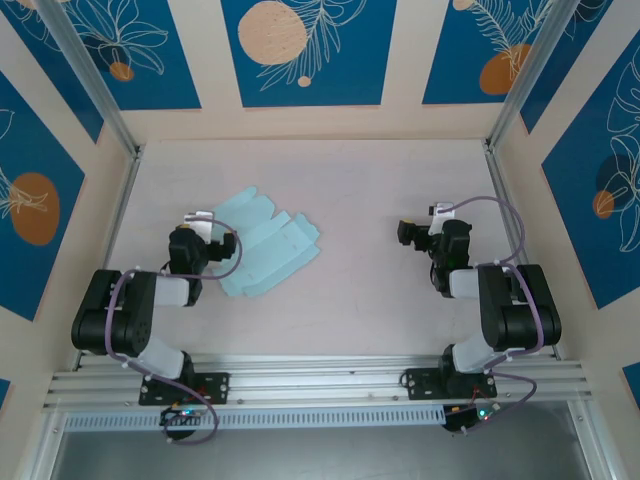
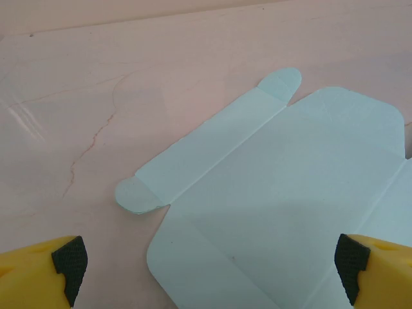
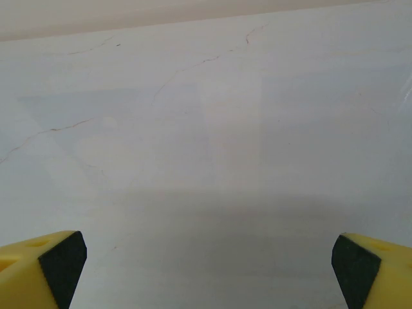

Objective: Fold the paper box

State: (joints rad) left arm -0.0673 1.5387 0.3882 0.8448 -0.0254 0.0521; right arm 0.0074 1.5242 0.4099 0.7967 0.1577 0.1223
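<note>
One flat box (image 1: pixel 268 245) lies just beside the left tool (image 2: pixel 209 264), which is spread wide. The right tool (image 3: pixel 209 261), well apart, is spread too.

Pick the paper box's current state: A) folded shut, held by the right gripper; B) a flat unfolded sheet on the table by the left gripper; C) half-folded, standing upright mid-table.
B: the paper box lies flat with its flaps spread, just ahead of the open left gripper.
</note>
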